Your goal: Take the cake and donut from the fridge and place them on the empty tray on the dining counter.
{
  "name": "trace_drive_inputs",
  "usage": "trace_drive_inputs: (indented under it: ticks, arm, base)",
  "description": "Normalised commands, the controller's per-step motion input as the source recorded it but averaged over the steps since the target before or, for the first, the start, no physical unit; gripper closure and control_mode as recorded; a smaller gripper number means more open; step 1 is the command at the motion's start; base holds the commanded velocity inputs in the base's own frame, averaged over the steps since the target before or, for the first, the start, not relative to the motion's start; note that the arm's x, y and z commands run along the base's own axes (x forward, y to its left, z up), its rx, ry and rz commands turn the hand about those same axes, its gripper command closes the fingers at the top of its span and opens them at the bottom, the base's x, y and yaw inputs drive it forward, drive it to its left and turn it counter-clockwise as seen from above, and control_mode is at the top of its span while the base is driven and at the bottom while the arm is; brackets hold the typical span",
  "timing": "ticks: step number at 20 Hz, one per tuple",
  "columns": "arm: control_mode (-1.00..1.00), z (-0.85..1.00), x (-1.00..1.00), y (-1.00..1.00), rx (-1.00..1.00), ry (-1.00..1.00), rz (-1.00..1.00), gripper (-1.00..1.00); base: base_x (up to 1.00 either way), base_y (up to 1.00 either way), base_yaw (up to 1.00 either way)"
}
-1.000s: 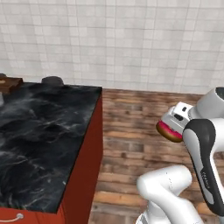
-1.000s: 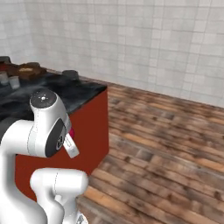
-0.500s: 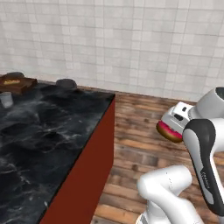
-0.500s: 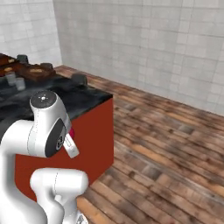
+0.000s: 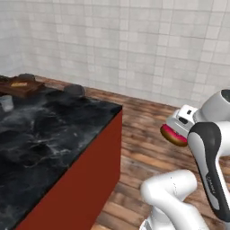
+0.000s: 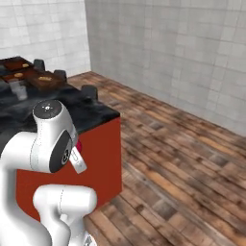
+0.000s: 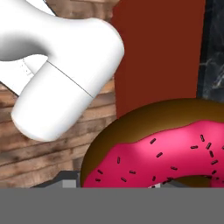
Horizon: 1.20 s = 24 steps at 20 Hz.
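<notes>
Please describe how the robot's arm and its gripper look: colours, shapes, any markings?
The arm has smooth, rounded glossy white links with dark grey joint bands, one carrying small pale lettering. A round dark cap tops one joint. The gripper is a compact white block with small dark marks.

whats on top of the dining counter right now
On the far end of the dining counter lie dark wooden trays carrying small tan pieces, beside glasses. Too small to tell which tray is empty.

arm folded back, pincer (image 5: pixel 174 133) clamped around donut (image 5: pixel 172 135)
</notes>
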Motion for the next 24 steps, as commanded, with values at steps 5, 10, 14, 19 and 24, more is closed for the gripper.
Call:
trace_drive_inputs:
  ticks: [5, 10, 14, 19, 24]
  arm:
    - [1.00, 0.00, 0.00, 0.00, 0.00, 0.00, 0.00, 1.00]
    - [1.00, 0.00, 0.00, 0.00, 0.00, 0.00, 0.00, 1.00]
    - [1.00, 0.00, 0.00, 0.00, 0.00, 0.00, 0.00, 1.00]
    - [1.00, 0.00, 0.00, 0.00, 0.00, 0.00, 0.00, 1.00]
    - [1.00, 0.00, 0.00, 0.00, 0.00, 0.00, 0.00, 1.00]
  base:
    - [0.39, -0.78, 0.32]
    - [0.41, -0.76, 0.33]
    - [0.40, -0.76, 0.34]
    - [0.36, -0.83, 0.37]
    - [0.36, -0.86, 0.40]
